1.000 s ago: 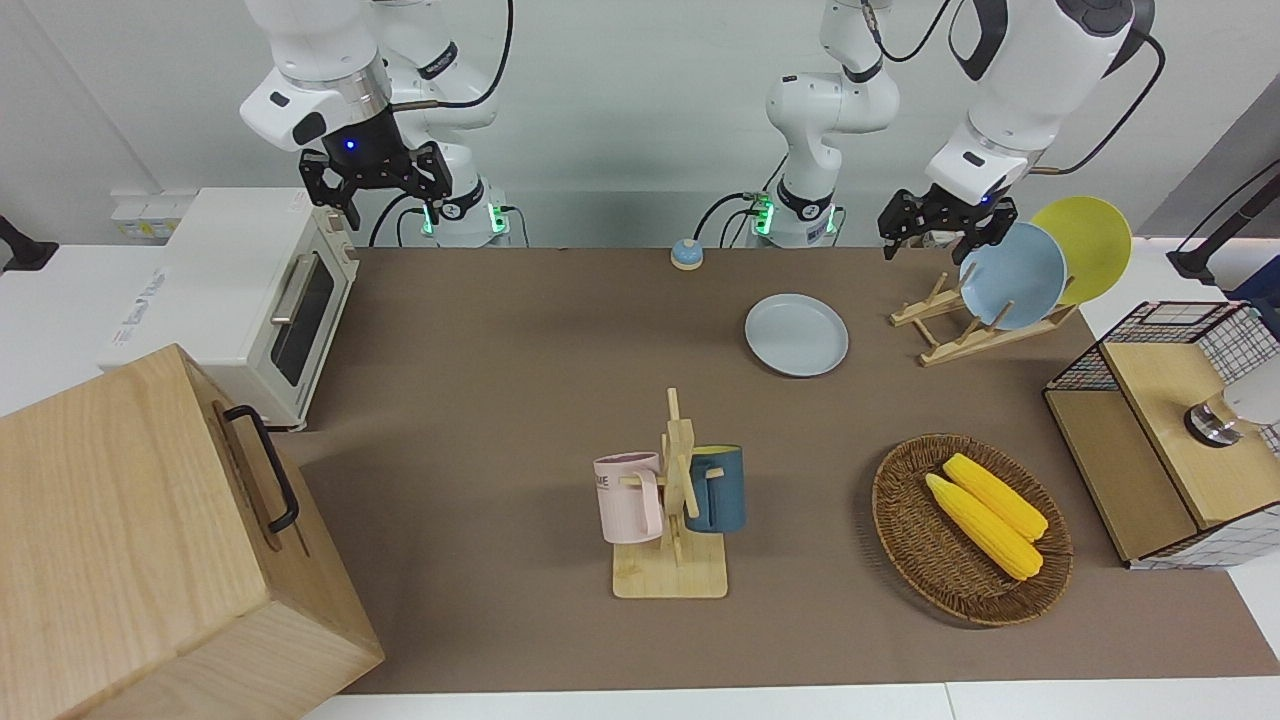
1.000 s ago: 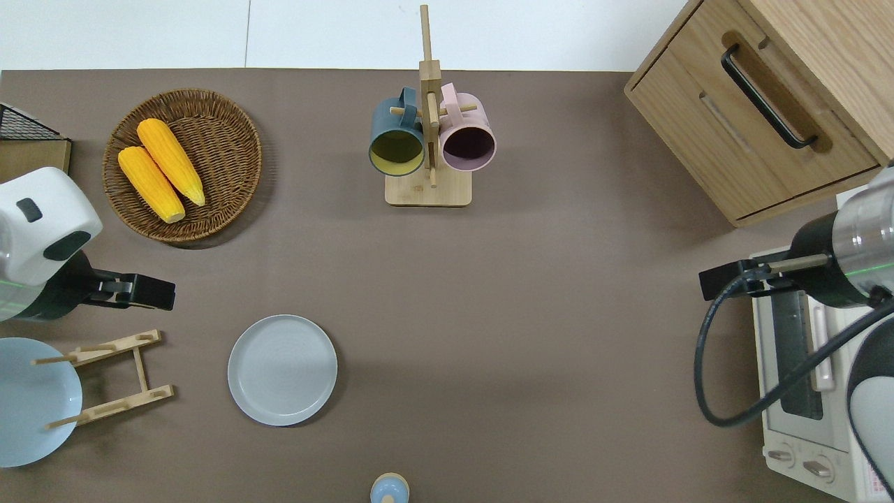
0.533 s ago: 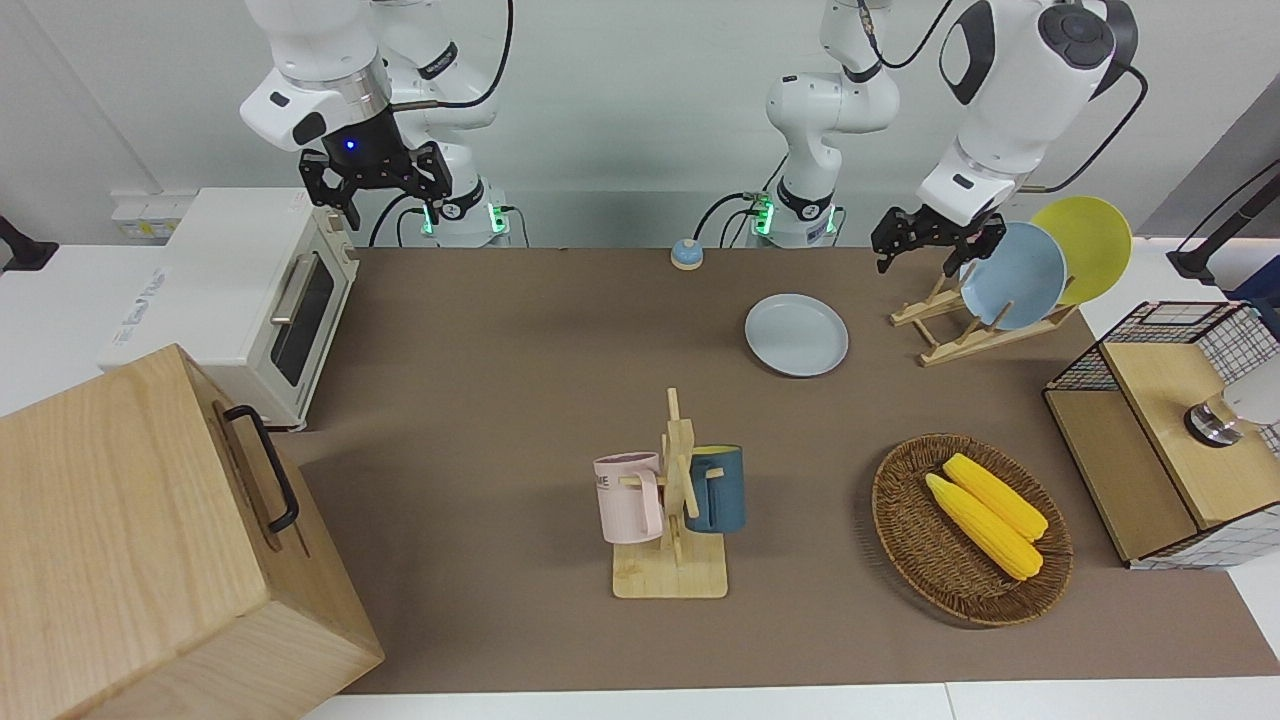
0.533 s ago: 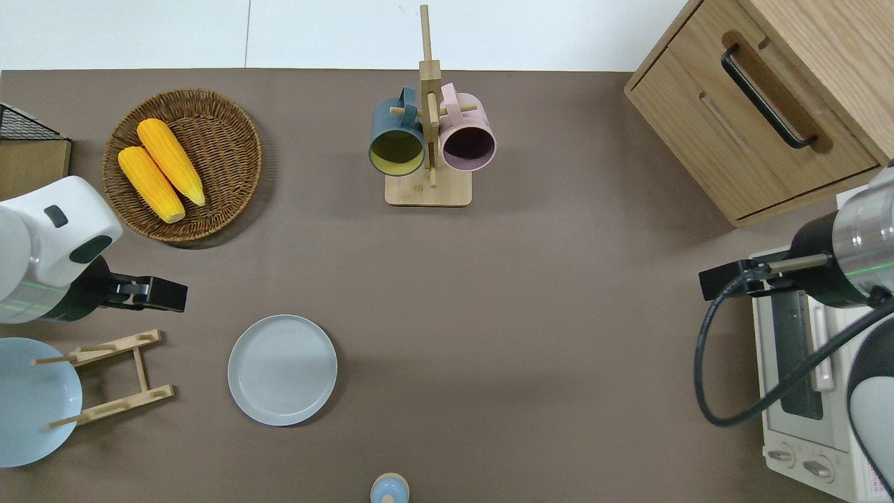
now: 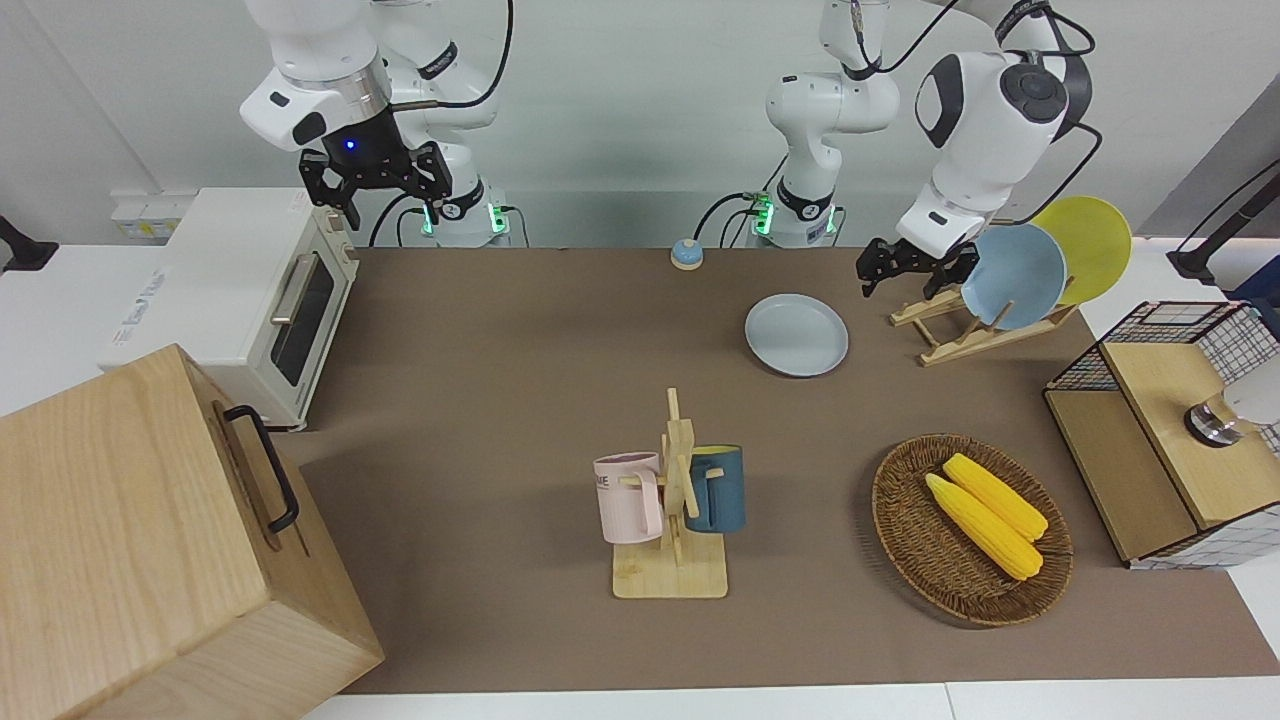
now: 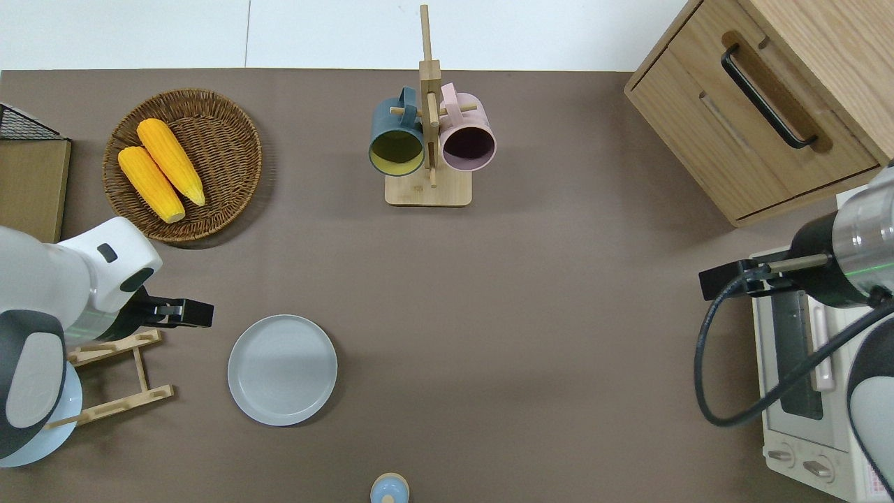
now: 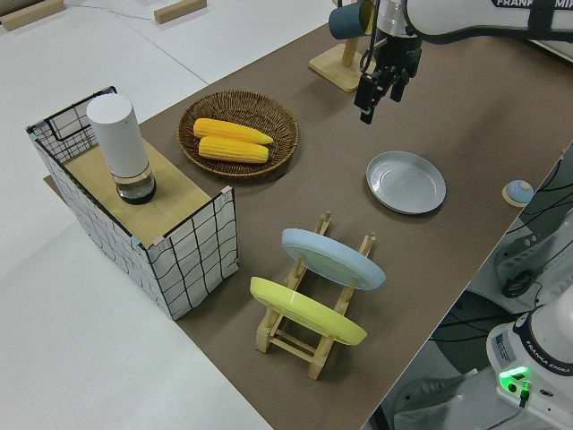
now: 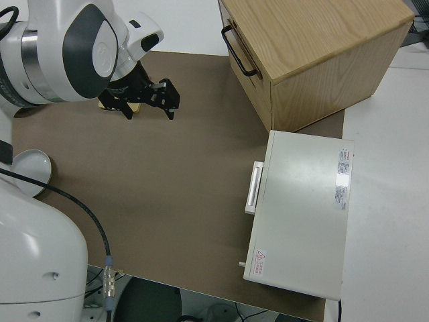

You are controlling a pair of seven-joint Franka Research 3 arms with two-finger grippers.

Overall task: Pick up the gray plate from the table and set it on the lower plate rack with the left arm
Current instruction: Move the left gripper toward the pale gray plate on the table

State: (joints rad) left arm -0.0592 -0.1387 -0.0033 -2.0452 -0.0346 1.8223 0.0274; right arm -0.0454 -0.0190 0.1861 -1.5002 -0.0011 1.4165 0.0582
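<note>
1. The round pale gray plate with a shallow raised rim (image 6: 282, 369) lay flat on the brown tabletop (image 6: 531, 335), empty, with nothing touching it.
2. Beside it, toward the left arm's end of the tabletop, stood the small light-wood plate rack with slanted rails and upright pegs (image 6: 119, 377); its slots nearest the gray plate were unfilled.
3. In the rack leaned a sky-blue round plate (image 7: 333, 258) and, one slot on toward the tabletop's end, a yellow round plate (image 7: 307, 311), both tilted.
4. The left arm's black two-finger gripper (image 6: 192, 314) hung in the air over the bare tabletop between the rack's end and the gray plate, apart from both; its fingers (image 5: 868, 276) were spread apart and held nothing.
5. The white jointed left arm (image 6: 63, 293) passed over the rack and hid part of the sky-blue plate from above.
6. Farther from the robots than the rack sat a round wicker basket (image 6: 230, 181) with two yellow corn cobs (image 6: 160, 170) lying side by side in it.
7. A small round blue bell on a wooden base (image 5: 686, 254) stood nearer to the robots than the gray plate.
8. Farther out, mid-tabletop, an upright wooden mug stand on a square base (image 6: 428, 140) carried a dark blue mug (image 6: 396, 142) and a pink mug (image 6: 466, 140).
9. The right arm was parked, its gripper (image 5: 372, 188) with fingers open and empty.
</note>
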